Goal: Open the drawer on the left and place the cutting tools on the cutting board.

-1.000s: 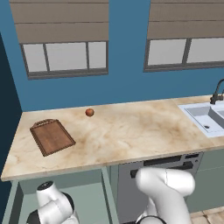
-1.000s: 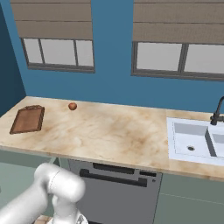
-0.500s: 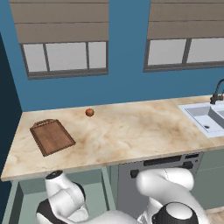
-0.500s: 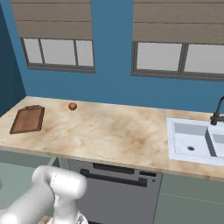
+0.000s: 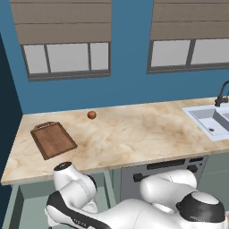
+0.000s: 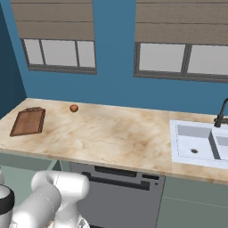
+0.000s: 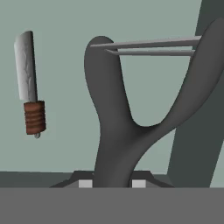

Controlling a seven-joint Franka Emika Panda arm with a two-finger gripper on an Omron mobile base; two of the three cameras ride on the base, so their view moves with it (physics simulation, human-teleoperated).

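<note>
Down inside the open sage grey-green drawer (image 5: 31, 197), below the counter's left end, my gripper (image 7: 113, 181) is clamped shut on the stem of a dark grey Y-shaped peeler with thin metal blades across its fork (image 7: 131, 109). A small knife with a mottled silver blade and ribbed reddish-brown handle (image 7: 29, 83) lies apart from it on the drawer floor. The rectangular reddish-brown wooden cutting board with a darker rim (image 5: 53, 139) sits on the marble countertop (image 5: 134, 134) above, with a small orange-red ball (image 5: 91, 115) beyond it. My worry is the grip: I hold the peeler low on its stem, so its wide fork could swing or slip as I lift. That fork could also catch the drawer wall or the counter's edge on the way up, and knock the tool loose.
</note>
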